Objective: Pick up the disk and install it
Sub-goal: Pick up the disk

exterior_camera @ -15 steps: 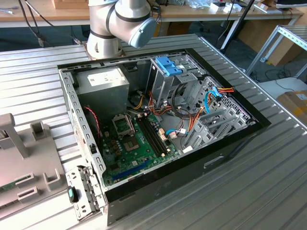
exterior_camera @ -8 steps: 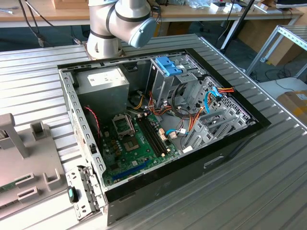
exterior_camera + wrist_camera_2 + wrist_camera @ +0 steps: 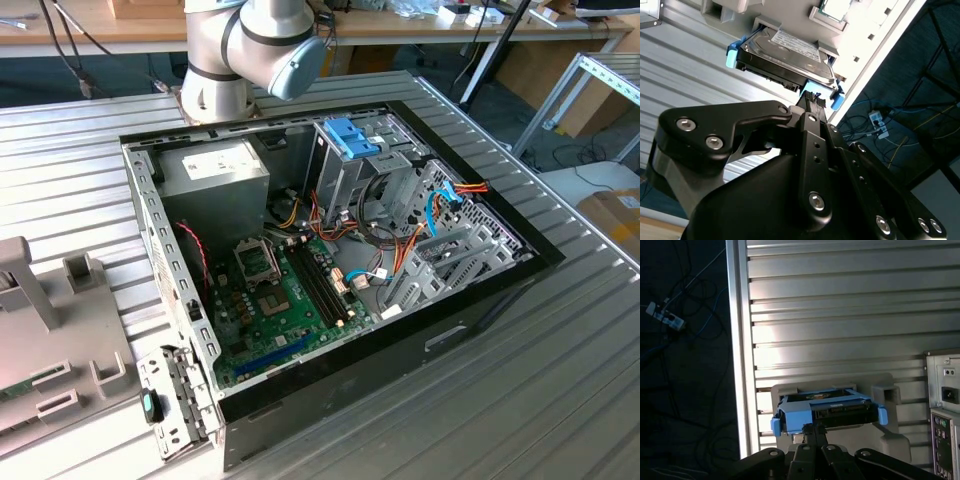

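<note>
Your black gripper (image 3: 815, 428) sat at the blue-railed grey metal disk (image 3: 840, 412) by the ribbed tabletop (image 3: 840, 315) edge; grip unreadable; cable-strewn floor (image 3: 685, 365) beyond.

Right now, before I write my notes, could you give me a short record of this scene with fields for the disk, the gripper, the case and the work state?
disk: grey drive in light-blue rails, sitting in a grey holder
gripper: close to the disk's near edge
computer case: open, lying on the ribbed table
drive cage: metal, with a blue latch on top
work state: disk not yet installed
</note>
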Motion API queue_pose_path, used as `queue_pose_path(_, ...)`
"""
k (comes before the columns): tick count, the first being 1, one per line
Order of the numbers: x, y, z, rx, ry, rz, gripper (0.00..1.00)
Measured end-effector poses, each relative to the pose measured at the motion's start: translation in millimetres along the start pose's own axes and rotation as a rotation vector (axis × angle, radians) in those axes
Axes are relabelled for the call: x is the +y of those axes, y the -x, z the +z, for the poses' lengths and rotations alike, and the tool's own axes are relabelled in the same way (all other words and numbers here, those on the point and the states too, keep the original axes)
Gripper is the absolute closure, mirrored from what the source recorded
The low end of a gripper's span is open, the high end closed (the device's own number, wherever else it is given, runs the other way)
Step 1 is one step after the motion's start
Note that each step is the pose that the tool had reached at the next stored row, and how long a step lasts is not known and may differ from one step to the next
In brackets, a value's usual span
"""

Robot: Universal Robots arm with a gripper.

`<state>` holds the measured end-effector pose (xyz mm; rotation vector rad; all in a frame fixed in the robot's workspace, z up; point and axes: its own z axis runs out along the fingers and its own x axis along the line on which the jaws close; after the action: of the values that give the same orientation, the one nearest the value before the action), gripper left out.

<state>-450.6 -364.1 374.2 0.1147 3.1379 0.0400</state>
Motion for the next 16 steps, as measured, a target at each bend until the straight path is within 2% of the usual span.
queue_pose_path(2, -0.1, -0.3, -0.1, 0.0006, 0.0000, -0.018, 0.89)
queue_pose_path(5, 0.0, -0.6, 0.0, 0.0030, 0.0000, -0.116, 0.89)
queue_pose_path(7, 0.0, -0.6, 0.0, 0.0044, 0.0000, -0.167, 0.89)
queue_pose_path(9, 0.0, -0.6, 0.0, 0.0051, 0.0001, -0.198, 0.89)
queue_pose_path(16, 0.0, -0.6, 0.0, 0.0053, 0.0001, -0.204, 0.89)
